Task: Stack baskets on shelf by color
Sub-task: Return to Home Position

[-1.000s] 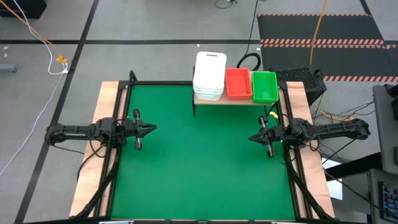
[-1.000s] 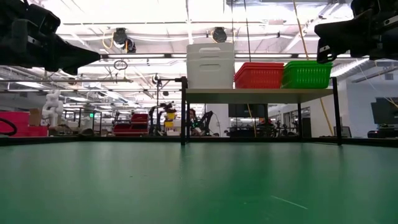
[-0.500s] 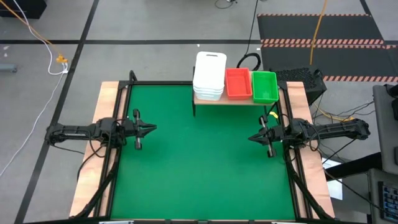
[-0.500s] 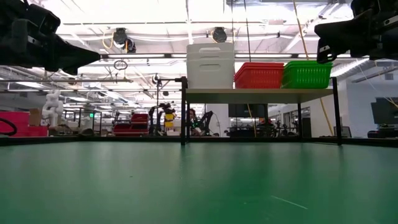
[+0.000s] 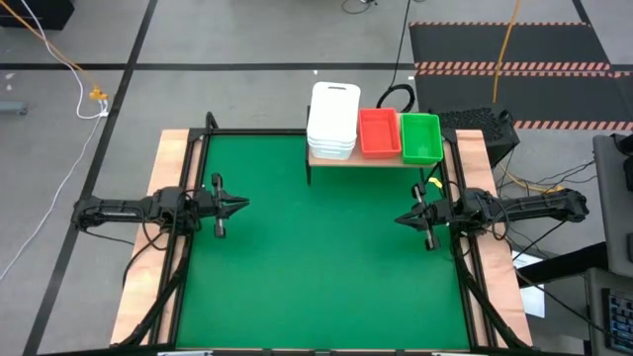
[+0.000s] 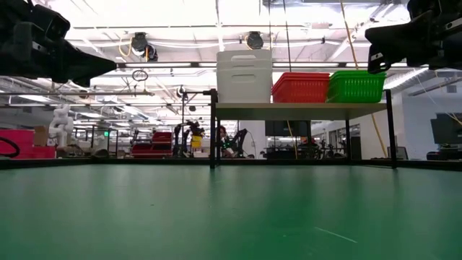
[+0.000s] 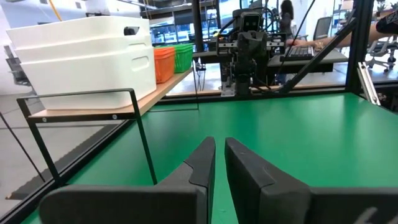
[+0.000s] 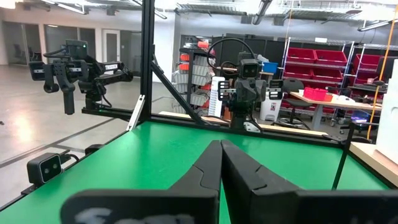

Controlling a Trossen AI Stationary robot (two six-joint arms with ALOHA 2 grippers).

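Sitting side by side on light wooden black-legged shelf [image 6: 303, 108] at green worktop's [image 5: 316, 267] far edge: stacked white plastic baskets [image 5: 332, 119], orange-red baskets [image 5: 378, 132], green baskets [image 5: 420, 136]. Slightly open: left fingers [image 7: 202, 160]; pressed together: right fingers [image 8: 211, 165], at opposite worktop sides.

Nothing has changed between the earlier pictures and this moment. In the high view the dark left arm [image 5: 148, 210] and dark right arm [image 5: 514, 210] lie at the same spots at the two sides of the green worktop [image 5: 316, 277]. The stack of white plastic baskets [image 5: 332, 119], the orange-red plastic basket [image 5: 377, 132] and the green plastic basket [image 5: 420, 136] sit on the light wooden shelf [image 5: 361, 160] exactly as a second ago. The low view matches its earlier pictures too.
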